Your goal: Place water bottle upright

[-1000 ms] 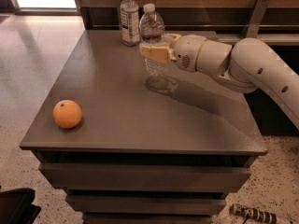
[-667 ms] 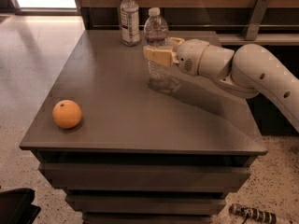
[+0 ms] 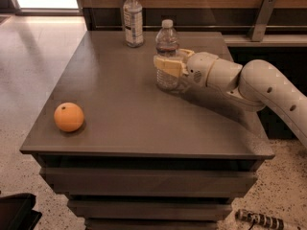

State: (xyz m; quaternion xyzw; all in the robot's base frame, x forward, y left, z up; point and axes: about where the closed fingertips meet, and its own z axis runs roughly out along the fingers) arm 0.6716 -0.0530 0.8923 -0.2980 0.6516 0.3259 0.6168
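Note:
The water bottle (image 3: 166,41) is small, clear and ribbed, with a white cap and a reddish band near its neck. It stands upright towards the back middle of the grey table (image 3: 129,128), its base on or just above the top. My gripper (image 3: 168,66) reaches in from the right. Its pale fingers (image 3: 165,65) are closed around the bottle's middle. The white arm (image 3: 259,85) stretches off to the right edge.
A taller bottle with a large white-blue label (image 3: 133,18) stands at the table's back edge, left of the water bottle. An orange (image 3: 68,117) lies near the front left corner. A wooden wall and a metal bracket (image 3: 261,18) are behind. A dark object (image 3: 259,219) lies on the floor.
The gripper and the water bottle have moved a little to the right together. The bottle stays upright in the grip. The orange and the taller bottle have not moved.

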